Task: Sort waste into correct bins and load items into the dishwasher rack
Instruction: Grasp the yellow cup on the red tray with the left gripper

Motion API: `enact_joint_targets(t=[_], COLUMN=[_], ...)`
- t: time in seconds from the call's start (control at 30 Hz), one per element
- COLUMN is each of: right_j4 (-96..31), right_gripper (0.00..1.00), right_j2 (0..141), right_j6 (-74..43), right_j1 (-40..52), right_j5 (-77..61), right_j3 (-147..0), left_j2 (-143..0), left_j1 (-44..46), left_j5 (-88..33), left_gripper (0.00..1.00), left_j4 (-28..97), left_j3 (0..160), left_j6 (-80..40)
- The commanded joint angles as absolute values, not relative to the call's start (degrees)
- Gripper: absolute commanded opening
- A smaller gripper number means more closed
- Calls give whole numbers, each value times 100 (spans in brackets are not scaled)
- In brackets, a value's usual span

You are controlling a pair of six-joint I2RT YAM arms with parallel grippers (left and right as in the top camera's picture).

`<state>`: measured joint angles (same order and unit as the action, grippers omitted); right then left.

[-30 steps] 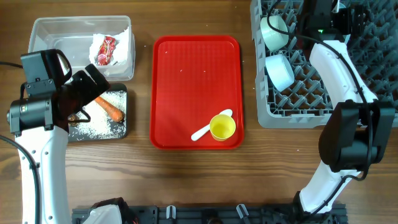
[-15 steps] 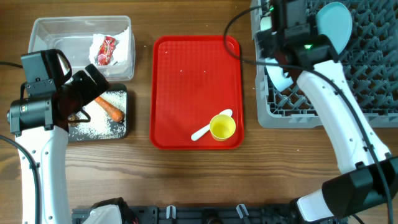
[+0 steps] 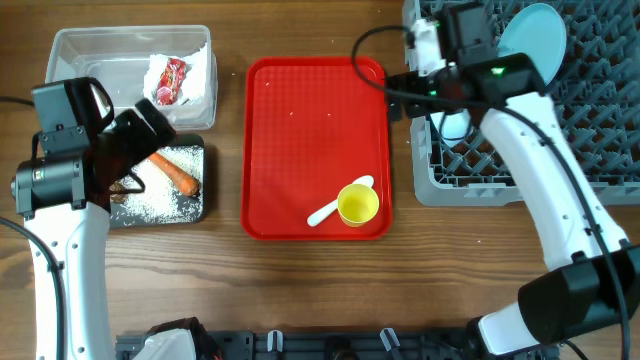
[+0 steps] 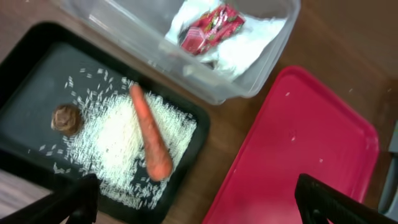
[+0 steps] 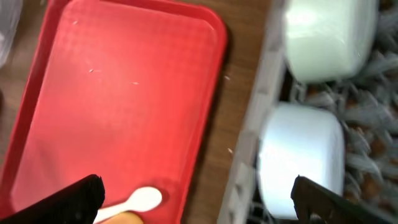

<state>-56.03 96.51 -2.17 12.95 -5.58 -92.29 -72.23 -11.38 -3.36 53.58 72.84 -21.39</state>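
The grey rack (image 3: 520, 185) at the right holds the pale blue plate (image 3: 535, 30) upright and two pale blue bowls (image 5: 329, 28) (image 5: 301, 158). The yellow cup (image 3: 358, 205) and white spoon (image 3: 335, 205) lie on the flat red tray (image 3: 300, 130). The clear tub (image 3: 90, 50) holds the white tissue (image 3: 195, 85) and red wrapper (image 3: 170, 80). The black tray (image 4: 37, 74) holds the carrot (image 4: 151, 140), rice (image 4: 112, 143) and brown lump (image 4: 65, 118). My left gripper (image 4: 199, 202) is open above the black tray's far edge. My right gripper (image 5: 199, 199) is open and empty above the rack's left edge.
The red tray sits in the middle between the bins and the rack. Wooden table surface shows all around. My right arm (image 3: 545, 170) stretches over the rack's left part.
My right gripper has swung left and forward to the rack's left edge. The left arm has not moved.
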Motion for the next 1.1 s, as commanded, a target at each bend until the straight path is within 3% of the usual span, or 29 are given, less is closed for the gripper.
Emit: enact_joint_targets(t=[0.0, 0.1, 0.23, 0.33, 0.53, 0.8, 0.9, 1.07], right_j4=[-5872, -6136, -6292, -6257, -6217, -6250, -6287, -6353], right_gripper=[100, 100, 100, 100, 100, 100, 100, 100], right_j2=[9131, 8899, 8746, 8779, 8868, 8884, 8884, 8884], right_j6=[-510, -484, -486, -489, -486, -462, -462, -451], right_j1=[775, 377, -8, -145, -191, -191, -191, -191], right_j5=[-779, -779, -777, -779, -770, -735, -735, -735], right_j3=[-9214, -9214, -9214, -9214, -9214, -9212, -9212, -9212], left_j2=[-7240, -7238, -7328, -7529, -8490, -9620, -9939, -10237], left_j1=[-1138, -1138, -1094, -790, 928, 3050, 3472, 3647], left_j5=[-405, -578, -1745, -2139, -2147, -1925, -1267, -1168], left_gripper=[100, 100, 100, 91, 91, 100, 100, 99], left_j4=[5286, 5192, 5190, 5151, 4639, 3874, 3931, 4167], left_j3=[7330, 7330, 7330, 7314, 7312, 7314, 7314, 7314], left_j6=[-2191, -2193, -2191, -2191, -1973, -1194, -1197, -1061])
